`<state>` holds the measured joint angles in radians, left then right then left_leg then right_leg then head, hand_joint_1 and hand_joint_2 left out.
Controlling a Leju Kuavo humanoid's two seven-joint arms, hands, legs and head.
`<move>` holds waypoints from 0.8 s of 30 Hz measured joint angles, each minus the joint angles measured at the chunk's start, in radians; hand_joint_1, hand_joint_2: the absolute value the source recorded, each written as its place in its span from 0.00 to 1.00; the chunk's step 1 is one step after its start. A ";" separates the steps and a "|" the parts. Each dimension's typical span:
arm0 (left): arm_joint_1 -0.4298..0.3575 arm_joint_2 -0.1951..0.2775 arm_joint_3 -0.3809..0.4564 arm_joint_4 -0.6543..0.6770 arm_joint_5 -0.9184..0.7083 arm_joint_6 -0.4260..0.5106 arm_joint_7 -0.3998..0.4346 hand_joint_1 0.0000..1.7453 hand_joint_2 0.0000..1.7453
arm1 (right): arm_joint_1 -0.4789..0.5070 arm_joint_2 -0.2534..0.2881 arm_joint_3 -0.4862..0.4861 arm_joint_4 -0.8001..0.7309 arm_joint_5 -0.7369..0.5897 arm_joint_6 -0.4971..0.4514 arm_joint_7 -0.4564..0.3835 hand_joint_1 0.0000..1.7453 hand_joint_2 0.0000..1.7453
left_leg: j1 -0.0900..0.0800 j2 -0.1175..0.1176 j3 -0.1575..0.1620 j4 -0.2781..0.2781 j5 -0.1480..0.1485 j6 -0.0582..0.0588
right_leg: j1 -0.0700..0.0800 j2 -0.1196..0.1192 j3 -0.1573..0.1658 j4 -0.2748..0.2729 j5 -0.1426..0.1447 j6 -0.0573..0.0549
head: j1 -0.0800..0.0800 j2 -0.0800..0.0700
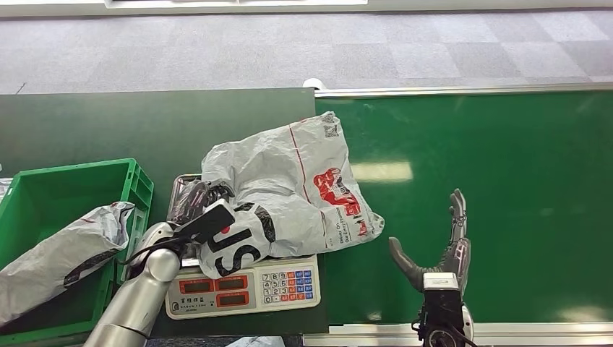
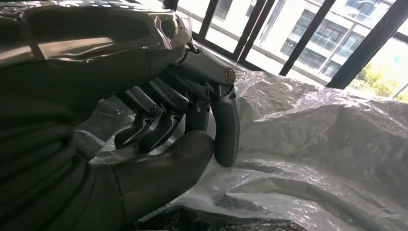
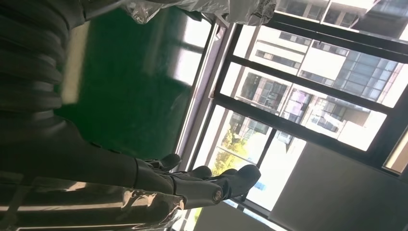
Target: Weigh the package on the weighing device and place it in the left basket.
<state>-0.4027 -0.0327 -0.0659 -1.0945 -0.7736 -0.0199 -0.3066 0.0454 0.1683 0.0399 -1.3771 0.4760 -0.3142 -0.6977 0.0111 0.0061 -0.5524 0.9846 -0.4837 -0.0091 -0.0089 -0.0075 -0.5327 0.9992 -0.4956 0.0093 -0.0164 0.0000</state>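
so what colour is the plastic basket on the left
Green plastic basket; clearest in the head view.

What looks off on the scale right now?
The grey package is too big for the scale: it spills past the pan onto the green belt, so part of its weight rests off the scale. The left hand sits against its near edge.

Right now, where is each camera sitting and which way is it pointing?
Head view: high on the body, looking down at the scale, grey package, green basket; both arms show.
Left wrist view: behind the left robot hand, fingers curled at the package.
Right wrist view: behind the right robot hand, facing windows over the green belt.
Shared: package, belt.
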 joint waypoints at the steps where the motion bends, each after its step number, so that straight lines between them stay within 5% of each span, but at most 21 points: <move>1: 0.000 0.000 0.000 -0.001 0.012 0.006 -0.008 0.02 1.00 | 0.000 0.000 0.000 0.000 0.003 0.000 0.000 0.00 1.00 | 0.000 0.000 0.000 0.000 0.000 0.000 | 0.000 0.000 0.000 0.000 0.000 0.000 | 0.000 0.000; 11: 0.027 0.006 0.007 -0.054 0.163 -0.122 -0.094 0.00 1.00 | 0.001 0.000 -0.002 0.000 0.010 0.003 0.000 0.00 1.00 | 0.000 0.000 0.000 0.000 0.000 0.000 | 0.000 0.000 0.000 0.000 0.000 0.000 | 0.000 0.000; 19: 0.038 0.011 -0.002 -0.065 0.163 -0.133 -0.100 0.00 1.00 | 0.001 -0.003 -0.002 0.002 0.002 0.003 0.000 0.00 1.00 | 0.000 0.000 0.000 0.000 0.000 0.000 | 0.000 0.000 0.000 0.000 0.000 0.000 | 0.000 0.000; 24: 0.046 0.018 -0.016 -0.065 0.187 -0.228 -0.109 0.00 1.00 | -0.002 -0.004 -0.001 0.008 0.003 0.006 0.000 0.00 1.00 | 0.000 0.000 0.000 0.000 0.000 0.000 | 0.000 0.000 0.000 0.000 0.000 0.000 | 0.000 0.000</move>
<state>-0.3565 -0.0145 -0.0823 -1.1597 -0.5862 -0.2478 -0.4159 0.0431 0.1646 0.0386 -1.3690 0.4792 -0.3082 -0.6977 0.0111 0.0059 -0.5525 0.9846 -0.4837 -0.0091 -0.0089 -0.0075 -0.5323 0.9992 -0.4956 0.0093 -0.0163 0.0000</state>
